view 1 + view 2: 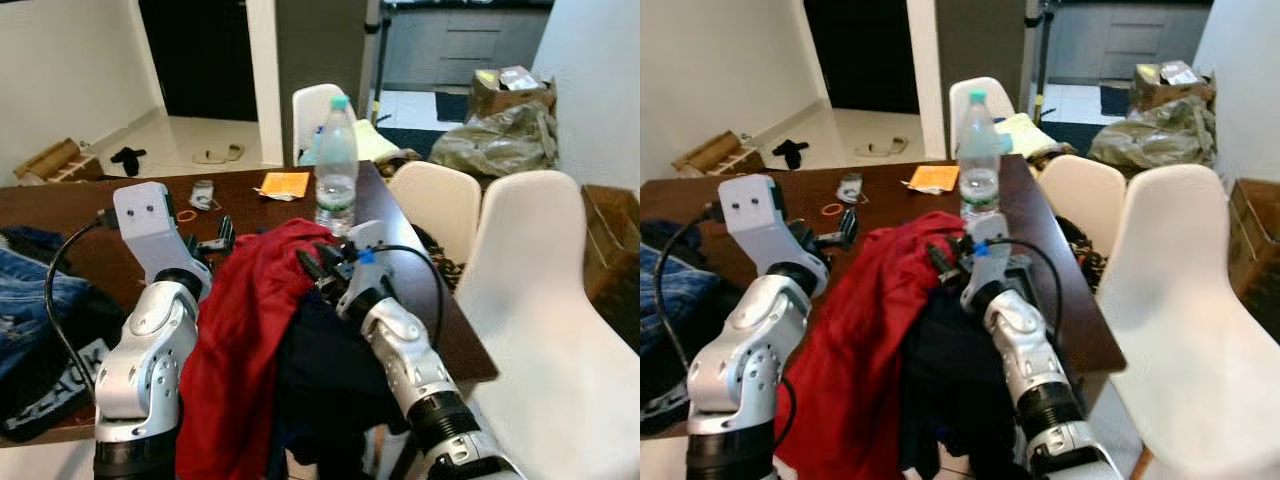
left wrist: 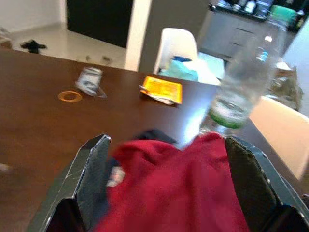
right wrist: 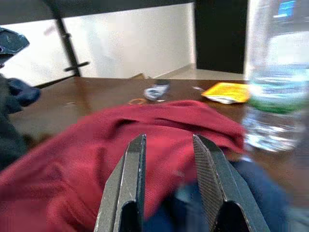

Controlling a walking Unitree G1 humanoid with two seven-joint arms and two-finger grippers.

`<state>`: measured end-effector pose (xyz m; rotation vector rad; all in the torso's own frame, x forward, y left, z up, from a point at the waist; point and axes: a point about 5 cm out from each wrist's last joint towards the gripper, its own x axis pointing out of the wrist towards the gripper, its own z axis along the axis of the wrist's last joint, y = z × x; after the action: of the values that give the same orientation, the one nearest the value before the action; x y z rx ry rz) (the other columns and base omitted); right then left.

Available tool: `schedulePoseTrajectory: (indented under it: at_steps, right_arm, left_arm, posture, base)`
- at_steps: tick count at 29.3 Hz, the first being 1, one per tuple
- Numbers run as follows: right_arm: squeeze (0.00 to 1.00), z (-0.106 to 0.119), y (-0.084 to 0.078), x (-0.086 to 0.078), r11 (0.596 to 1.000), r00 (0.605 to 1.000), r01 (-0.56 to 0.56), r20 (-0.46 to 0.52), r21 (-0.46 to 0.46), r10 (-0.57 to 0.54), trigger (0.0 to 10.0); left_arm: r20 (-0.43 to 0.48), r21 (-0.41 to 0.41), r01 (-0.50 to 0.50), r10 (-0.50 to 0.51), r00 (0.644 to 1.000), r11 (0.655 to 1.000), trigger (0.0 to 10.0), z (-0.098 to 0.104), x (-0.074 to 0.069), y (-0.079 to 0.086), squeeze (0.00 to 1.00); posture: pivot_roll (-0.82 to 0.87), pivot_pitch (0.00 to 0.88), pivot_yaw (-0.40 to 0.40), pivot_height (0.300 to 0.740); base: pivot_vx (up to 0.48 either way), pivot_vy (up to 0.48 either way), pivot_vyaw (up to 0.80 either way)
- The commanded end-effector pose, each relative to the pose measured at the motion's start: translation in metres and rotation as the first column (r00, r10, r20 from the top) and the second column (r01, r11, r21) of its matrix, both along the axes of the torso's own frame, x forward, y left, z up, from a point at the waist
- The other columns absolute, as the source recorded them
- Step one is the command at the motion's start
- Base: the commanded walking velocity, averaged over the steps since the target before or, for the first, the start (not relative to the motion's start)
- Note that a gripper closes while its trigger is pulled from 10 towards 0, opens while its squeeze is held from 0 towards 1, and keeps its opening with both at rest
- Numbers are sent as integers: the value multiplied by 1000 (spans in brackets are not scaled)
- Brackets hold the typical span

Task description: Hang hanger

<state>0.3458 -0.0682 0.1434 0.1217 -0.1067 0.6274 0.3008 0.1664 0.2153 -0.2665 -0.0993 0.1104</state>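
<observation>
A dark brown wooden worktop (image 1: 60, 205) is being viewed from the robot's head, with a crumpled red cloth garment (image 1: 245, 330) heaped at its near edge, between the two silver arms. A dark navy garment (image 1: 325, 385) is lying under and beside the red one, draped against the right arm. No hanger can be made out among the clothes.

The left gripper (image 2: 166, 181) is being held low over the worktop just beside the red garment; its jaws are standing wide apart, with the red cloth seen between them, and whether the cloth is being touched cannot be told. The right gripper (image 3: 169, 164) is being held at the top of the red heap; its jaws are standing narrowly apart with nothing between them, the red cloth lying just beyond.

A clear plastic water bottle with a green cap (image 1: 337, 165) is standing upright on the worktop just behind the garments. Further back, an orange paper packet (image 1: 285, 184), a small orange rubber ring (image 2: 70, 96) and a small clear plastic item (image 2: 90, 81) are lying well apart from the clothes. Folded blue jeans (image 1: 25, 285) are resting on the worktop's left side. White moulded plastic chairs (image 1: 540, 270) are standing along the right edge.
</observation>
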Motion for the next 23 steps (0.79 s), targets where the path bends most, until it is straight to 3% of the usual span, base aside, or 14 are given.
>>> schedulePoseTrajectory:
  at_steps: [1,23]
  right_arm:
    - [0,-2,3,-1,1000,1000,-12,-13,4,12,10000]
    - [0,-1,5,-1,999,999,-32,-11,0,32,10000]
  left_arm:
    - [1,-15,-5,5,1000,1000,10000,0,-1,0,0]
    - [3,-26,-15,15,1000,1000,10000,-1,-2,0,0]
  posture:
    - [183,9,14,740]
    - [183,10,4,740]
  base:
    - [0,0,0]
    - [0,0,0]
